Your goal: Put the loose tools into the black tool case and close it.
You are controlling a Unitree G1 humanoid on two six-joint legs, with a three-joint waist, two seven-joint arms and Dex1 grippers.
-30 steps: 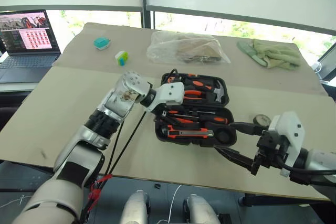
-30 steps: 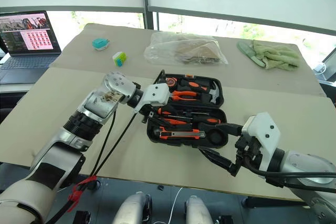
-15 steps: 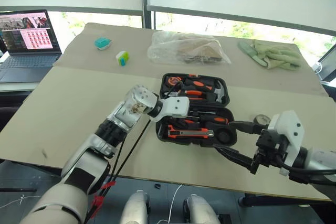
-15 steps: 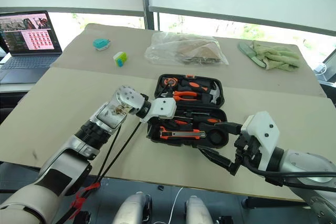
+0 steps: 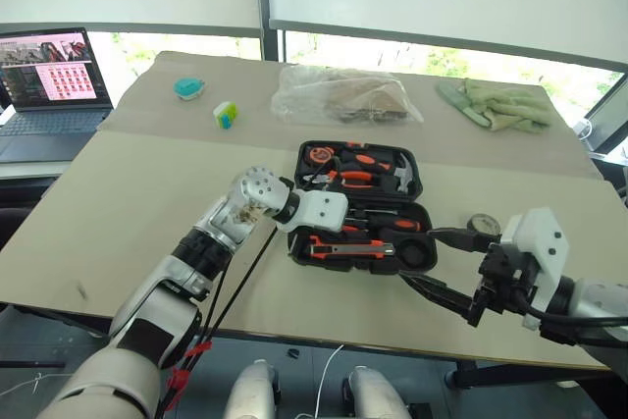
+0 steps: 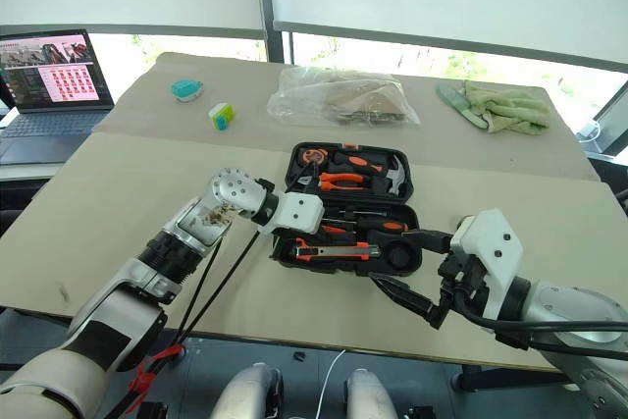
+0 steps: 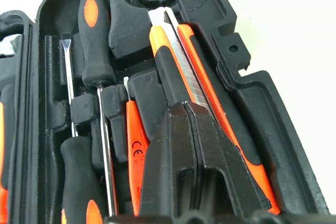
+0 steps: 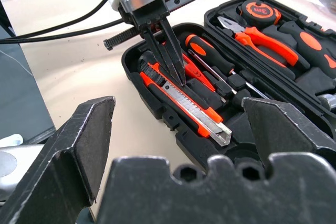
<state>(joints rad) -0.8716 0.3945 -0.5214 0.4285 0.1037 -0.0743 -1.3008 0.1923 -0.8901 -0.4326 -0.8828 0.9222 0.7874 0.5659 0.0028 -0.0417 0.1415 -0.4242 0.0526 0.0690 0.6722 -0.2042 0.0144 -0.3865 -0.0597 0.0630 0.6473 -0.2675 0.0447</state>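
With the black tool case (image 5: 359, 208) lying open, your left gripper (image 8: 176, 72) has its jaws pressed together, empty, tips down on the utility knife (image 8: 181, 100) in the case's near half. The screwdrivers (image 7: 97, 103) lie beside the knife, their long axes parallel to it. The grey tape roll (image 5: 482, 226) sits on the table just off the case's right side, close to your right gripper (image 5: 440, 267), whose jaws stand wide; that arm looks nearer.

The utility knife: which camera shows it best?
The right wrist view: the knife lies whole in the case, under the shut left gripper. The left wrist view hides part behind fingers; the eye views show it small.
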